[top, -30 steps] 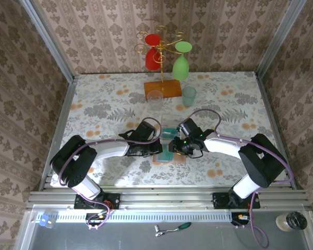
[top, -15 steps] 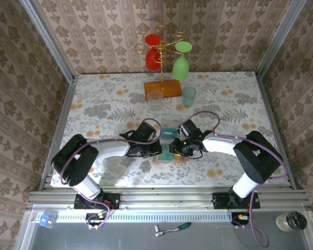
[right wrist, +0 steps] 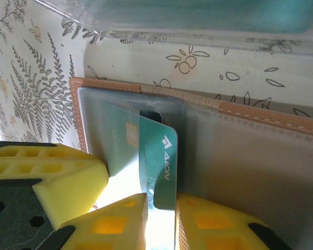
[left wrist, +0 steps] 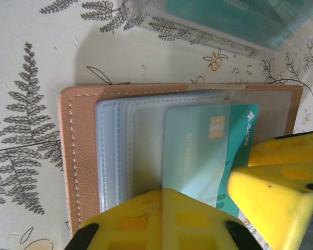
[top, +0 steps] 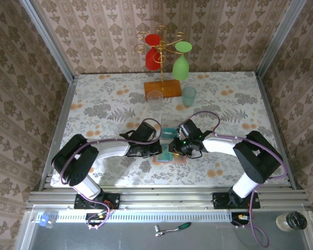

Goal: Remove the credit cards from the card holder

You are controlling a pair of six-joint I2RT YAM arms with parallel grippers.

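The card holder (left wrist: 78,135) lies open on the table, salmon-brown with blue-grey clear pockets (right wrist: 250,161). One teal credit card (right wrist: 159,151) marked AION sticks partly out of a pocket, also visible as the teal credit card (left wrist: 242,135) in the left wrist view. My left gripper (left wrist: 161,195) is shut, its yellow tips pressed down on the pockets beside that card. My right gripper (right wrist: 161,205) has the card's free end between its fingers, a narrow gap still showing. From above, both grippers (top: 157,150) (top: 173,148) meet over the holder (top: 169,159).
A clear plastic box (top: 169,131) holding teal cards lies just beyond the holder. Farther back stand a clear glass (top: 155,98), a teal cup (top: 189,96) and a rack on an orange base (top: 163,87) with red and green glasses hanging. Metal rails edge the table.
My right gripper's fingers have drawn closer together around the card's end. Both arms have stayed almost where they were over the holder.
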